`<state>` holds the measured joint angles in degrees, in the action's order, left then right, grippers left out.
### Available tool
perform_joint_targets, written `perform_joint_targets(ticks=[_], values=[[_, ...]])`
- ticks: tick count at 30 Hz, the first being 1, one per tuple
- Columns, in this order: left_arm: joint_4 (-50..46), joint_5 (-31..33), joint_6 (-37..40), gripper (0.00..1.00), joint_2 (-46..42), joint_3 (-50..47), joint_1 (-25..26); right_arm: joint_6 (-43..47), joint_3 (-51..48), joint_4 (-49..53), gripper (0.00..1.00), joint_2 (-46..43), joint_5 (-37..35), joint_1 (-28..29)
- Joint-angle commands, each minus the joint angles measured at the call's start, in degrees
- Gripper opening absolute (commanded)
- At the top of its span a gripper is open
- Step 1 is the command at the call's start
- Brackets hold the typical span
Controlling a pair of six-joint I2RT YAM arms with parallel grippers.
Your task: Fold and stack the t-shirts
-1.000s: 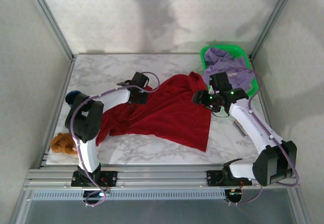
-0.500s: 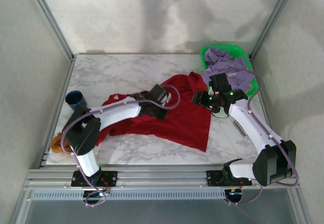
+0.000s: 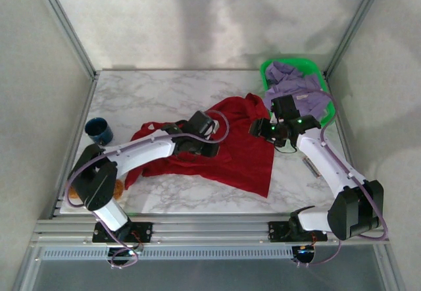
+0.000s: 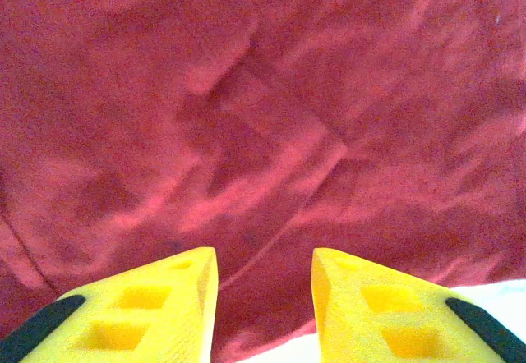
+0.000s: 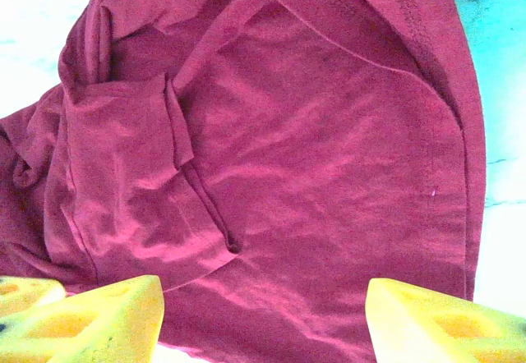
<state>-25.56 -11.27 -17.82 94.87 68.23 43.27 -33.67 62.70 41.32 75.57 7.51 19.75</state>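
The left claw point(image 4: 263, 285) hangs just above the red t-shirt point(image 4: 271, 117), fingers apart, holding nothing. The right claw point(image 5: 263, 305) is spread wide over the same shirt and holds nothing too. The shirt lies bunched up mid-table. The purple t-shirt point(image 3: 296, 93) sits in the green basket point(image 3: 264, 74). A claw could pinch two layers and make a lumpy fold. The claws are near and could bump. The blue cup point(image 3: 99, 131) stands by the left edge. The back of the table point(image 3: 164, 93) is open.

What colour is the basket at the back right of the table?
The basket is bright green; the top external view shows it best.
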Motion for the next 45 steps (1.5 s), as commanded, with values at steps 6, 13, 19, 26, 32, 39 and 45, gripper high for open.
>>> perform_joint_targets(ticks=[6, 13, 19, 26, 32, 39, 45], values=[[4.2, 0.4, 5.6, 0.36, 8.3, 4.0, 2.9, 0.8, -2.1, 0.5, 0.67, -2.6, 0.9, -3.1], [2.9, -1.5, 6.0, 0.38, 16.4, 11.4, 5.9, 1.6, -2.4, 2.0, 0.67, -4.3, 1.0, -4.9], [-0.2, 2.7, 6.2, 0.42, 19.8, 14.3, 7.9, 1.9, -3.1, 2.7, 0.67, -5.3, 1.0, -5.4], [-2.0, 5.5, 4.8, 0.39, 22.9, 15.9, 8.9, 1.9, -3.5, 2.2, 0.67, -5.5, 1.3, -5.9], [-2.3, 6.9, 3.5, 0.39, 24.7, 16.9, 8.9, 2.2, -3.2, 2.1, 0.67, -5.0, 1.7, -6.0], [-2.3, 7.4, 3.8, 0.25, 24.9, 16.7, 8.9, 2.3, -3.3, 2.6, 0.67, -5.7, 1.3, -6.0], [-2.5, 9.1, 3.8, 0.03, 23.7, 16.4, 8.3, 2.3, -3.5, 2.5, 0.67, -5.9, 1.5, -6.1]])
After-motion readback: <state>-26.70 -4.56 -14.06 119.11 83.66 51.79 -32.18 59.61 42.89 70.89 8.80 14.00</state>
